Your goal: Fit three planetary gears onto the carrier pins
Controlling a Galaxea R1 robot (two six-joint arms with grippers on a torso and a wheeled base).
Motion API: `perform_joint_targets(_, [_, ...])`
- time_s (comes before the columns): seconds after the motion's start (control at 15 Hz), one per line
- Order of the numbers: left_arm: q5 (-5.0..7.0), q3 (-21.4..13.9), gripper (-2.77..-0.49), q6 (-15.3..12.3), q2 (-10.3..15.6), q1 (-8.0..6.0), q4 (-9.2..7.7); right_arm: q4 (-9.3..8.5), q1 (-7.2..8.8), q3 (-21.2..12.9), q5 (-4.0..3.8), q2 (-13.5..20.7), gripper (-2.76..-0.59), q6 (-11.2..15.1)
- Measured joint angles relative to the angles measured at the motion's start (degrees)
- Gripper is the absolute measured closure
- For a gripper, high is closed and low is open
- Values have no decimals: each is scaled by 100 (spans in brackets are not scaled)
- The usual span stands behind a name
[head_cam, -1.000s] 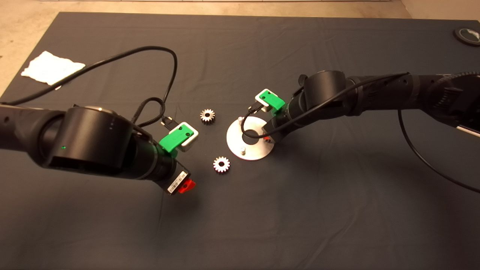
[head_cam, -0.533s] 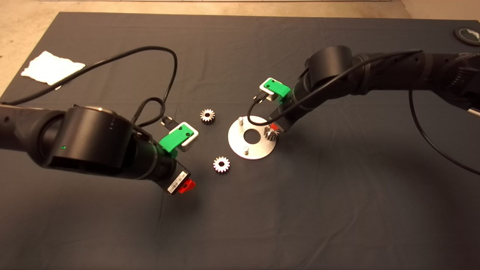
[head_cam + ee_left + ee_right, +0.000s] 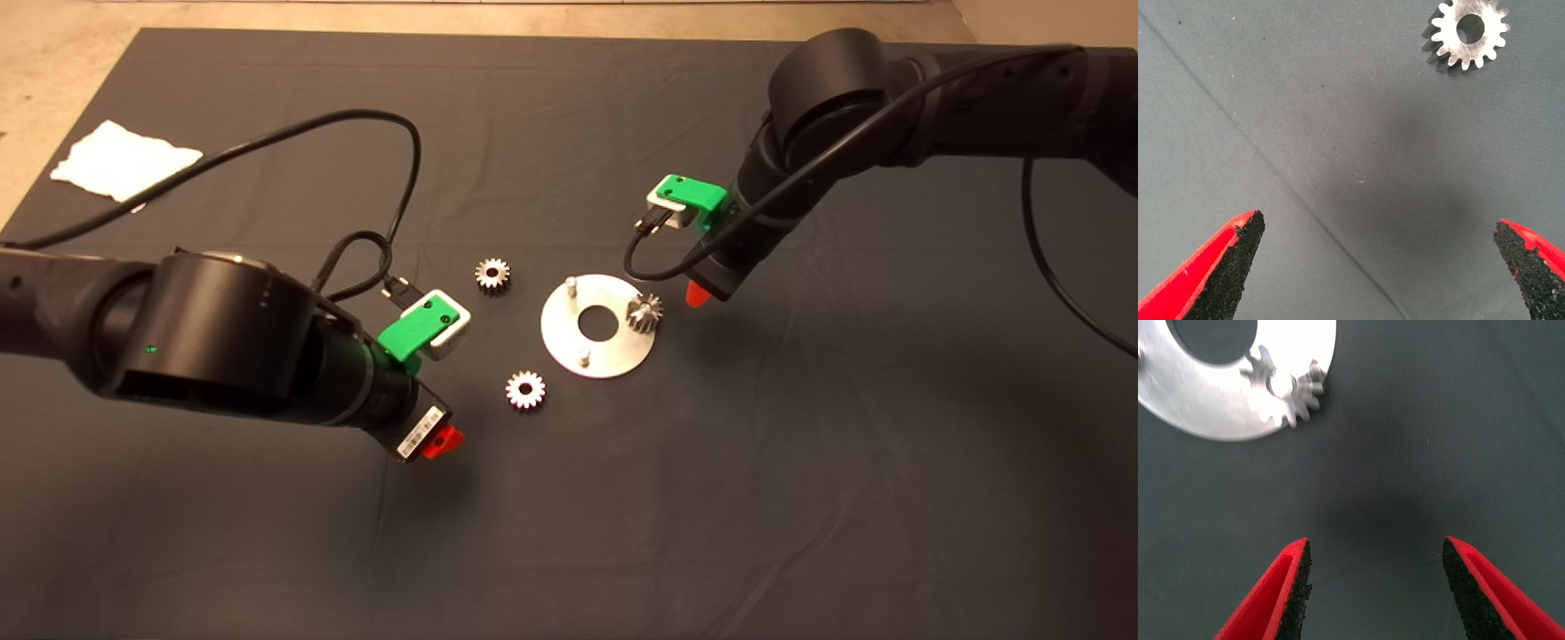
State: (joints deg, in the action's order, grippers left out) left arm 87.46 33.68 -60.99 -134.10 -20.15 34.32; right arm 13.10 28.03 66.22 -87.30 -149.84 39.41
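Head view. The disc (image 3: 597,326) lies near the mat's (image 3: 800,498) centre and carries three pins. One gear, the seated gear (image 3: 643,313), sits on the pin at the disc's 3 o'clock edge; the right wrist view shows the pin tip (image 3: 1279,385) through its bore, though whether it is fully down on the plate cannot be told. The pins at 11 o'clock (image 3: 571,285) and 7 o'clock (image 3: 583,357) stand bare.

Two gears lie flat on the mat, apart from the disc: the far gear (image 3: 492,274) at its 10 o'clock and the near gear (image 3: 525,389) at its 8 o'clock.

The right gripper (image 3: 698,295) hangs just beyond the seated gear, at the disc's 2 o'clock; its fingers (image 3: 1293,593) are partly open and hold nothing. The left gripper (image 3: 442,439) hovers at 7 o'clock of the near gear, fingers (image 3: 1225,267) wide apart and empty, that gear at the far edge of its wrist view (image 3: 1466,33).

Judged state: one of three gears installed; picking up the near gear appears the likely next step.

Risks. A grasp off the gear's centre could tip or slide it on the cloth. A gear lowered tilted may jam on its pin. A push on the loose disc could shift it and spoil alignment, or unseat the first gear.
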Motion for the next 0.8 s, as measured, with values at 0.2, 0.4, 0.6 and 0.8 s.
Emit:
perform_joint_targets(0.2, [0, 0, -250, 0, -28, -2, -1, -377, 13, -420, -21, 530, -144, -15])
perform_joint_targets(0.4, [0, 125, -250, 51, -285, 0, -23, -634, 35, -767, -21, 941, -144, -15])
perform_joint_targets(0.6, [-5, 391, -250, 231, -713, 0, -50, -885, 57, -1188, -21, 1184, -144, 6])
perform_joint_targets(0.8, [-2, 579, -250, 410, -830, -2, -216, -1062, 57, -1795, -27, 1510, -144, 87])
